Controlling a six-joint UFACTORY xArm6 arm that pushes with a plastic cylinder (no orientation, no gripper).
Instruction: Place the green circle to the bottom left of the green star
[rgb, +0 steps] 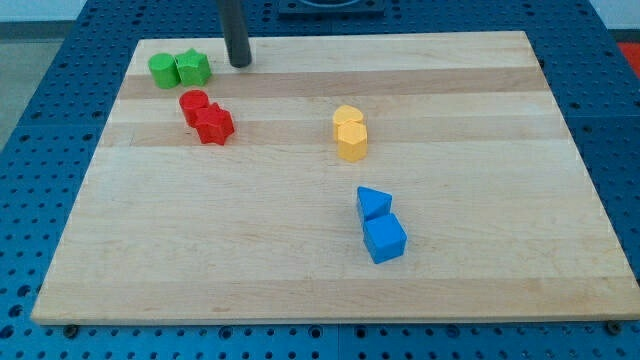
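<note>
- Up near the view's top left, my tip (240, 64) rests on the wooden counter (480, 290), just to the view's right of the green pair and apart from it by a narrow gap
- As a tool it is a plain dark rod with nothing that opens or closes, so it clamps on nothing; it touches no block
- Close to the counter's top-left corner, the green circle (162, 70) sits at the view's left of the green star (193, 68), and the two touch side by side
- Both green blocks lie at about the same height in the view, the circle level with the star rather than below it
- Just below them, toward the view's bottom, a red circle (193, 104) touches a red star-like block (214, 126) that lies at its lower right
- Near the counter's middle, two yellow blocks press together: a yellow heart-like block (347, 119) above a yellow hexagon (352, 142)
- Further toward the view's bottom, a blue triangle (373, 203) touches a blue cube (385, 239) below it
- Around the counter, a blue perforated surface (40, 120) shows on every side
- Well apart from my tip are the yellow and blue pairs
</note>
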